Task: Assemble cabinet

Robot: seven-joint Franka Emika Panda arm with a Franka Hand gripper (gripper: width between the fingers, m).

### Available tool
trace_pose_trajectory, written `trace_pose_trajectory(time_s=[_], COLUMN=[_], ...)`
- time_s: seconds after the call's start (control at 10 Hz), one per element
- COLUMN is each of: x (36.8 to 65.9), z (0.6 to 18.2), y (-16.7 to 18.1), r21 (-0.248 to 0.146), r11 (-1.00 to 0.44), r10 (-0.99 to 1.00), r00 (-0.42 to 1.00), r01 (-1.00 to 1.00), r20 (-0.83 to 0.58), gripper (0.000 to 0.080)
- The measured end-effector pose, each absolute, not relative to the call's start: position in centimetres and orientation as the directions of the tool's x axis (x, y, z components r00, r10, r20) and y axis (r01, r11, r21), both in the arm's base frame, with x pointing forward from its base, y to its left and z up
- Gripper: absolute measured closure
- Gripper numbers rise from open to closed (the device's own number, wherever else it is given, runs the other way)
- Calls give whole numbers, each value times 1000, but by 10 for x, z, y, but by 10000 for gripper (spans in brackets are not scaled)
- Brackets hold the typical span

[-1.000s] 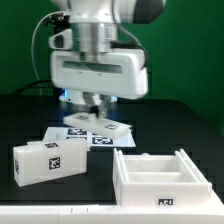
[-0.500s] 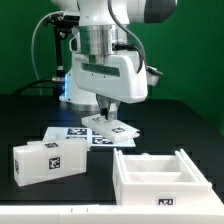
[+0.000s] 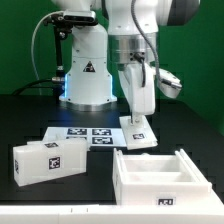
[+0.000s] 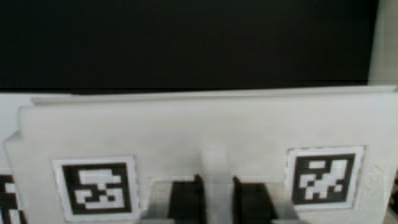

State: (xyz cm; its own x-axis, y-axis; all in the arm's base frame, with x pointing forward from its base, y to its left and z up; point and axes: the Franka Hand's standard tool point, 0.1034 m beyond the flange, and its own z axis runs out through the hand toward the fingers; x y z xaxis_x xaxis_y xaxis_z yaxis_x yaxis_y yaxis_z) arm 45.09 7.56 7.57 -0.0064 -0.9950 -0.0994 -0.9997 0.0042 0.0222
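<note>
The cabinet (image 3: pixel 160 178), a large white open box frame with one tag on its front wall, stands at the exterior view's lower right. My gripper (image 3: pixel 137 118) hangs just behind its far wall. It is shut on a white tagged panel (image 3: pixel 138 136), held flat a little above the table. In the wrist view the panel (image 4: pixel 196 125) fills the lower half of the picture with two tags on it. My gripper (image 4: pixel 214 188) clamps a thin ridge of the panel between its dark fingers (image 4: pixel 180 200). A smaller white tagged block (image 3: pixel 46 160) lies at the lower left.
The marker board (image 3: pixel 85 134) lies flat on the black table between the block and the panel. The arm's base (image 3: pixel 85 75) with cables stands at the back, before a green wall.
The arm has swung from over the marker board to the exterior view's right and turned its wrist. The white panel has come with it, to behind the cabinet's far wall.
</note>
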Motion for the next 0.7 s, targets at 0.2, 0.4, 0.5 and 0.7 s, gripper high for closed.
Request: trace_pose_trajectory(time_s=[0.2, 0.4, 0.5, 0.7], x=[450, 443, 443, 435], z=[76, 81, 84, 82], y=[78, 97, 109, 131], r21=[21, 85, 93, 92], r11=[-13, 78, 110, 31], r10=[-995, -995, -993, -998], r00=[11, -83, -113, -26], r01=[-1000, -993, -990, -995], r20=[-101, -59, -25, 52], gripper=[737, 737, 737, 737])
